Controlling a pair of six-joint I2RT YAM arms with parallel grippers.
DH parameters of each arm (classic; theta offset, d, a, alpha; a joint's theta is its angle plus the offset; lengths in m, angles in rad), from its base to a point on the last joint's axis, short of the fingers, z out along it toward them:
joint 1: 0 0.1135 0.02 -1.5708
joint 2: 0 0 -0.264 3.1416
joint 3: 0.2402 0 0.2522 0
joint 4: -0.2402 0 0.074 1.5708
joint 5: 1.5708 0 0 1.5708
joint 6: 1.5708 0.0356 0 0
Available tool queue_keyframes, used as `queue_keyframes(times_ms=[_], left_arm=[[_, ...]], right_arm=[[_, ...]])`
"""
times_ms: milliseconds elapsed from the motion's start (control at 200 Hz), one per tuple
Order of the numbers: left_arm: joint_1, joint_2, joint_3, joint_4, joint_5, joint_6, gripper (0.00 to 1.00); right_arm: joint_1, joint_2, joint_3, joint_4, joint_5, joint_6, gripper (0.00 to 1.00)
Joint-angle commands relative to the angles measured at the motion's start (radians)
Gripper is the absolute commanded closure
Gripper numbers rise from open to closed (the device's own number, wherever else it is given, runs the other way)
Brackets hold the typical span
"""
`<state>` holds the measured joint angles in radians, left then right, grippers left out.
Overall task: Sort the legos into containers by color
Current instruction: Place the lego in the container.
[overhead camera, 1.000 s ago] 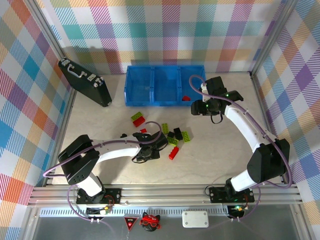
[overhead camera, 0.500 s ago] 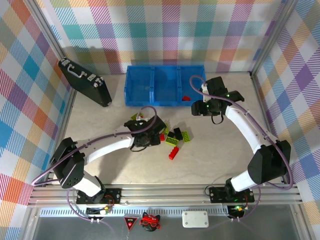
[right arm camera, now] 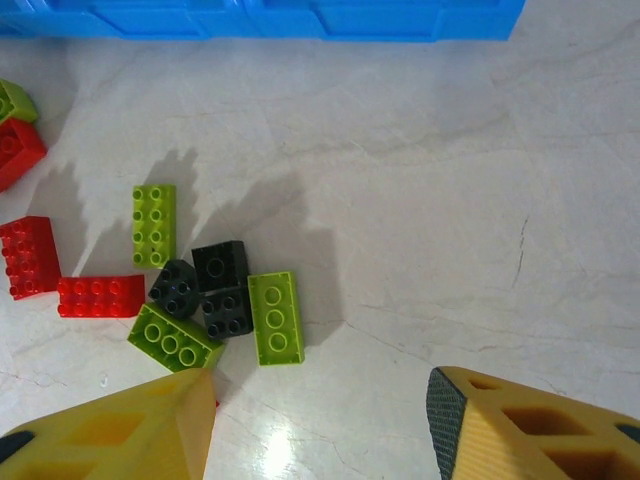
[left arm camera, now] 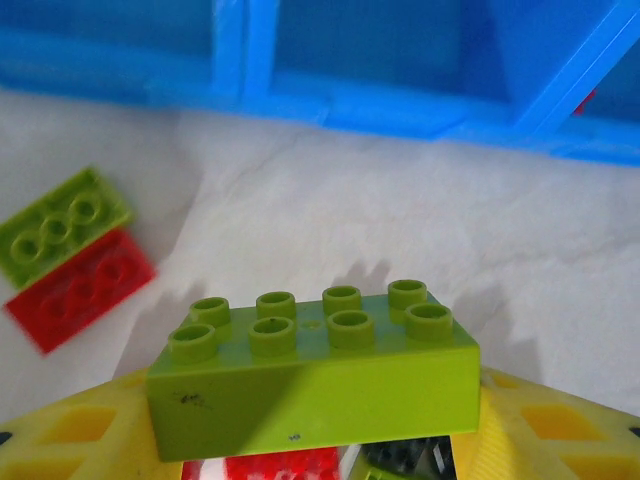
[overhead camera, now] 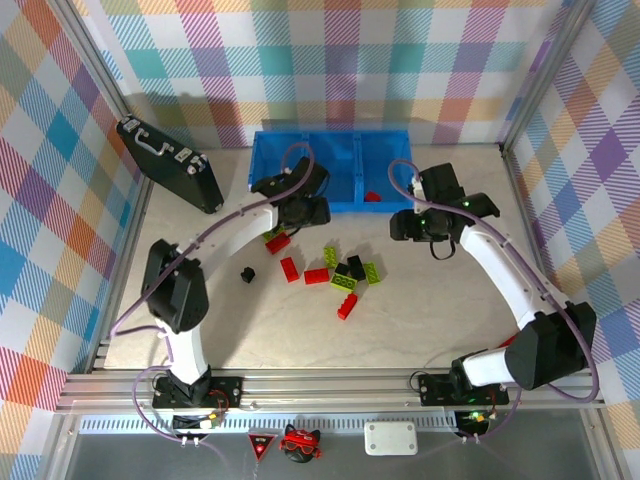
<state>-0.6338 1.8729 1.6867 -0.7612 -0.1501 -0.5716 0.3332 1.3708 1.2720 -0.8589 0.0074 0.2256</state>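
The left gripper (overhead camera: 298, 207) holds a lime green brick (left arm camera: 315, 375) between its fingers, just in front of the blue bin row (overhead camera: 345, 207), probably to drop it inside. The right gripper (right arm camera: 320, 400) hangs open and empty near the loose legos (right arm camera: 200, 300).

The left arm (overhead camera: 215, 235) stretches far forward from its base, elbow raised, its white forearm angling up and to the right. Its wrist points the left gripper (overhead camera: 298, 208) downward, and the yellow fingers (left arm camera: 70, 440) are clamped on a lime green brick (left arm camera: 315, 380), held level with studs up. The right arm (overhead camera: 505, 275) bends out to the right at its elbow and reaches back inward. The right gripper (right arm camera: 320, 400) faces down above the tabletop, its yellow fingers (right arm camera: 130, 425) spread apart with nothing between them.
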Motion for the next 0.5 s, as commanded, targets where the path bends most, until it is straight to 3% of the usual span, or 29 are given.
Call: queue_keyframes(times_ms=[0, 265, 495], left_arm=[[0.021, 0.098, 0.147, -0.033, 0.045, 0.067, 0.41], [0.049, 0.324, 0.404, 0.039, 0.075, 0.109, 0.42], [0.054, 0.464, 0.512, 0.094, 0.044, 0.125, 0.42]], right_arm=[[0.003, -0.046, -0.02, -0.037, 0.015, 0.023, 0.4], [0.003, -0.102, -0.058, -0.063, 0.03, 0.035, 0.4], [0.002, -0.131, -0.07, -0.075, 0.039, 0.047, 0.4]])
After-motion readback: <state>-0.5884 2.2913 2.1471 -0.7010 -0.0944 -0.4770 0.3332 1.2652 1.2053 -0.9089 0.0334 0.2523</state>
